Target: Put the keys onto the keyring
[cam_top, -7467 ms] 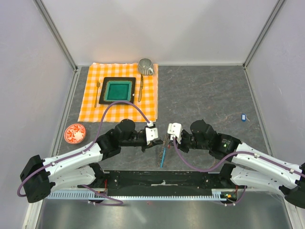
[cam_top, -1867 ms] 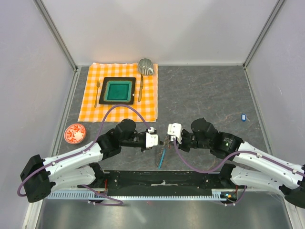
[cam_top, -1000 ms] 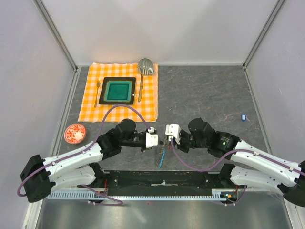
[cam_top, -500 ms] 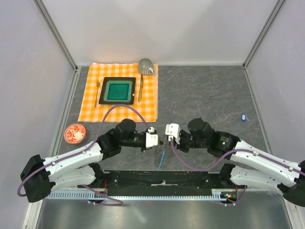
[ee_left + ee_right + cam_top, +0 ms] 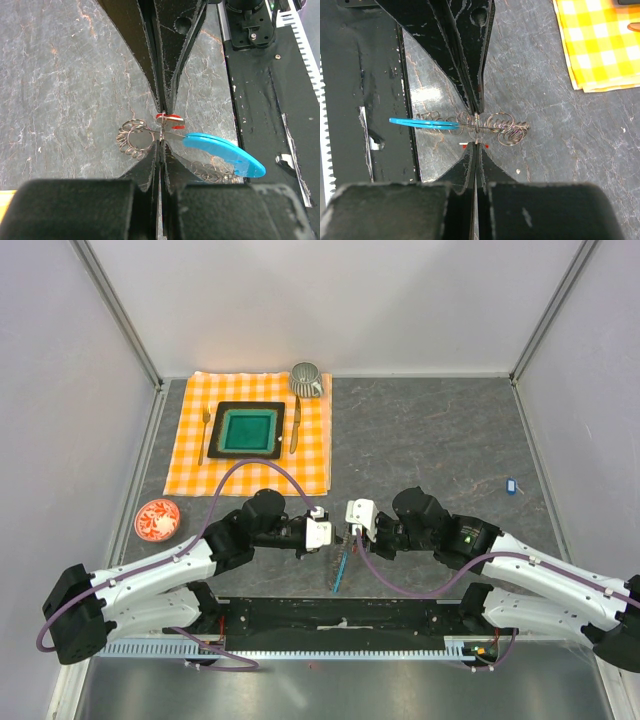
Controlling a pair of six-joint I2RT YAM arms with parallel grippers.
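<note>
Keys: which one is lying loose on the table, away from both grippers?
The dark blue key, alone at the table's far right. The red key is at the left gripper's fingertips, against the keyring.

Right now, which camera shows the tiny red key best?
The left wrist view: the red key is close up, right by the left gripper and the keyring. The right wrist view shows only two red specks near the keyring. In the top view it is too small to make out.

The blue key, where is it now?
In the top view, the blue key lies alone on the grey table, near its right edge, beyond the right arm and far from the keyring.
</note>
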